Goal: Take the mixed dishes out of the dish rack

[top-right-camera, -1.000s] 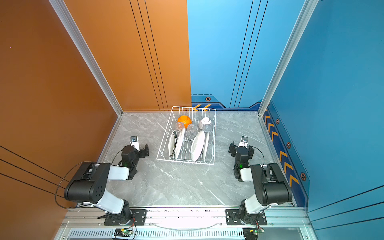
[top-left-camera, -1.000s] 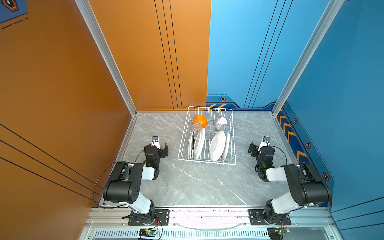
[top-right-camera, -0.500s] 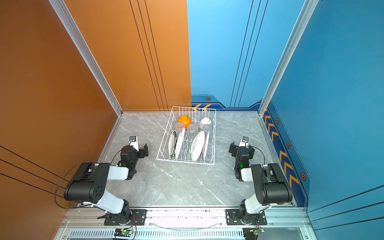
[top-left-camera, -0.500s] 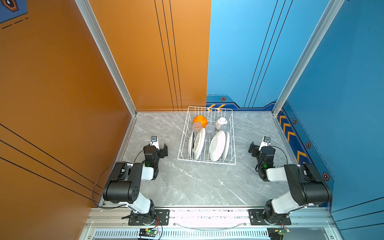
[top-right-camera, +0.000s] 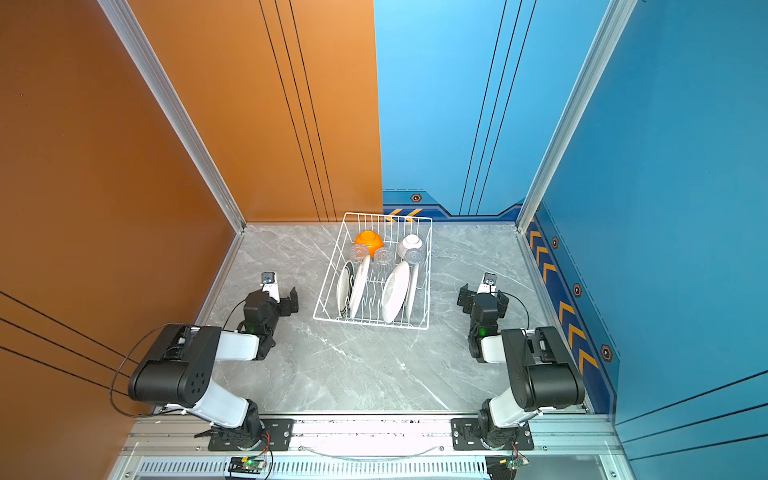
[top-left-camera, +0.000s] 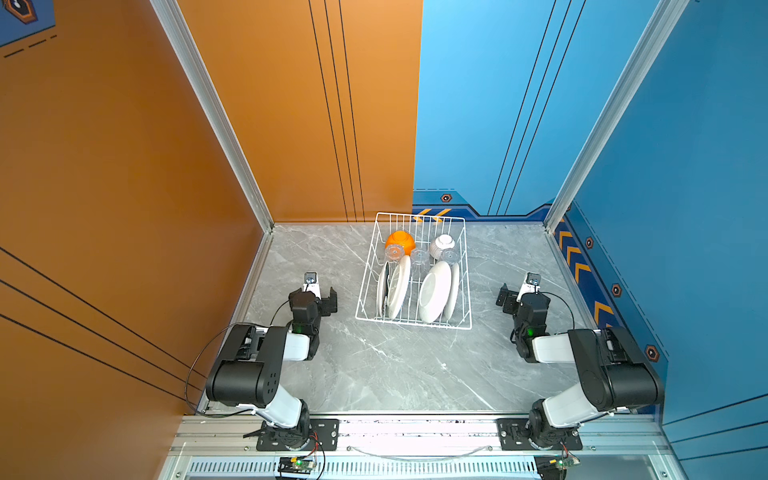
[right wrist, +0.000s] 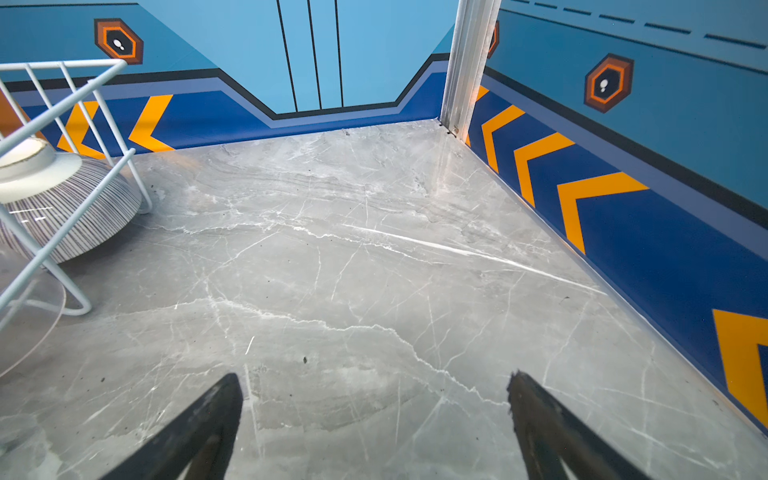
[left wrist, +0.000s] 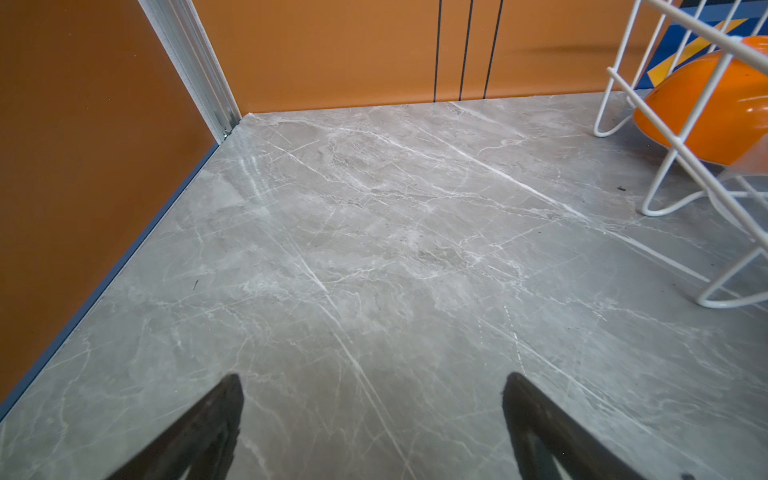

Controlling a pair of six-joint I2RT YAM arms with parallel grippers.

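Note:
The white wire dish rack (top-left-camera: 413,325) (top-right-camera: 370,323) stands at the middle back of the marble table in both top views. It holds an upturned orange bowl (top-left-camera: 400,241), a white ribbed-line bowl (top-left-camera: 441,245), small clear glasses (top-left-camera: 419,257) and upright white plates (top-left-camera: 434,291). My left gripper (top-left-camera: 313,295) (left wrist: 374,377) rests open and empty left of the rack, low over the table. On the rack's other side my right gripper (top-left-camera: 523,293) (right wrist: 374,375) is open and empty too. The wrist views catch the rack's corners (left wrist: 644,111) (right wrist: 62,64), the orange bowl (left wrist: 715,112) and the ribbed bowl (right wrist: 70,208).
An orange wall (top-left-camera: 124,187) closes the left side and a blue wall (top-left-camera: 685,208) the right, with both colours meeting at the back. Bare grey marble (top-left-camera: 395,374) stretches between the rack and the arm bases at the front rail.

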